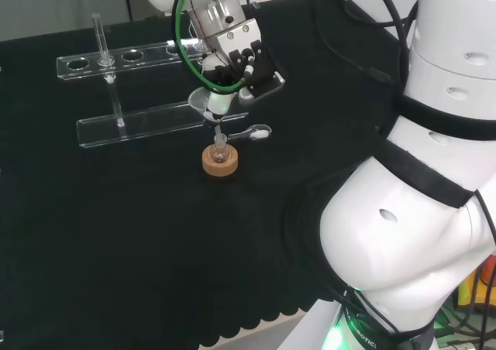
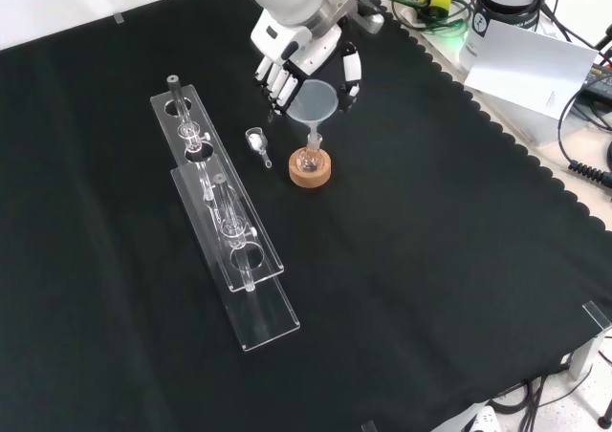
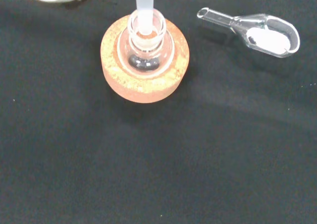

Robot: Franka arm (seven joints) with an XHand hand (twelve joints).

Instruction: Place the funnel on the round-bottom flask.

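A small clear round-bottom flask (image 2: 310, 158) stands upright on a cork ring (image 2: 311, 174) near the middle of the cloth. A clear funnel (image 2: 316, 102) is held straight above it, its stem reaching down into the flask's neck. In the wrist view the stem (image 3: 144, 8) enters the flask's mouth (image 3: 146, 33), with the cork ring (image 3: 143, 85) around the bulb. The hand (image 2: 298, 61) hangs over the funnel with fingers and thumb curled on either side of its rim. In the head view the hand (image 1: 236, 63) covers part of the funnel (image 1: 203, 102) above the flask (image 1: 219, 152).
A glass scoop (image 2: 255, 142) with white powder lies beside the cork ring; it also shows as the scoop (image 3: 265, 34) and the scoop (image 1: 256, 133). A long clear tube rack (image 2: 222, 217) holding glass tubes stands left of the flask in the front view.
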